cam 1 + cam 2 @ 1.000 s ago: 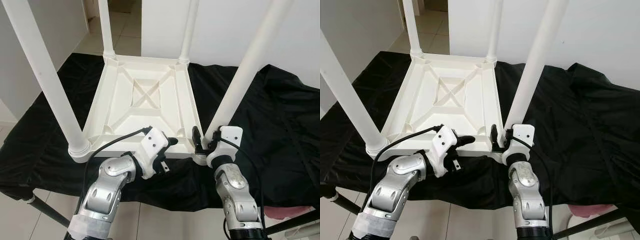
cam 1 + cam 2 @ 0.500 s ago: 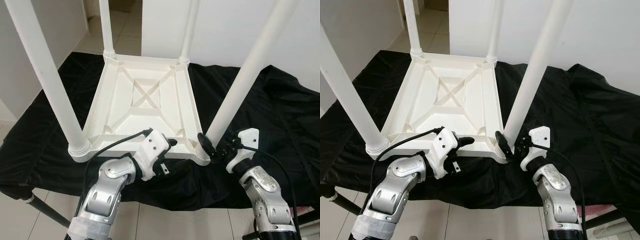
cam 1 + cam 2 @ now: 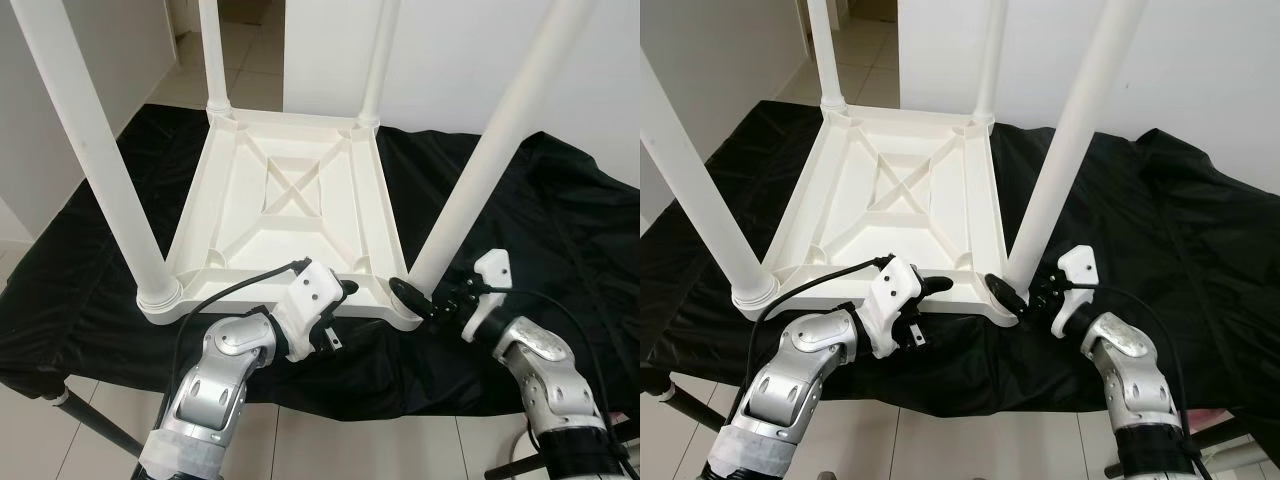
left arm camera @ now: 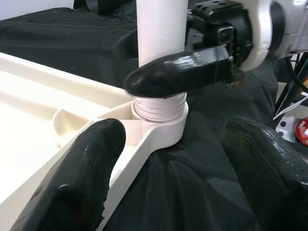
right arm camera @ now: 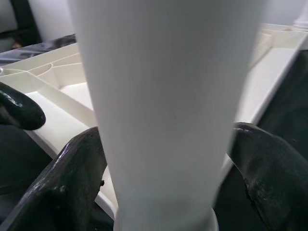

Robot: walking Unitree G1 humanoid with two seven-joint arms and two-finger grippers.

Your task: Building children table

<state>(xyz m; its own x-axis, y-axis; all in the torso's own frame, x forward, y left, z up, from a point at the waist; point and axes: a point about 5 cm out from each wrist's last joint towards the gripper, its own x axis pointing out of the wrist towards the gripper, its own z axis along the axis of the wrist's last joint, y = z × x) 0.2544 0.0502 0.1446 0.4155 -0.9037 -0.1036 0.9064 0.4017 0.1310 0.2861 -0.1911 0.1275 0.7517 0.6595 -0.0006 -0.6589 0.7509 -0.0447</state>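
Observation:
A white plastic children's table (image 3: pixel 290 190) lies upside down on a black cloth, its four legs pointing up. My right gripper (image 3: pixel 412 298) is at the base of the near right leg (image 3: pixel 470 190), one finger (image 4: pixel 178 72) on each side, open around the leg just above its socket (image 4: pixel 161 113). In the right wrist view the leg (image 5: pixel 163 96) stands between the two fingers (image 5: pixel 72 183). My left gripper (image 3: pixel 338 305) is open at the tabletop's near rim (image 4: pixel 72 144), close to that same corner. One of its fingers (image 4: pixel 82 183) lies over the rim, the other over the cloth.
The black cloth (image 3: pixel 540 220) covers a work surface whose near edge runs just below my arms. A dark metal stand leg (image 3: pixel 90 420) slants down at the near left over the tiled floor. White walls and a doorway stand behind.
My right wrist has swung out to the right around the near right leg, its fingers staying at the leg's base. The left arm has barely moved.

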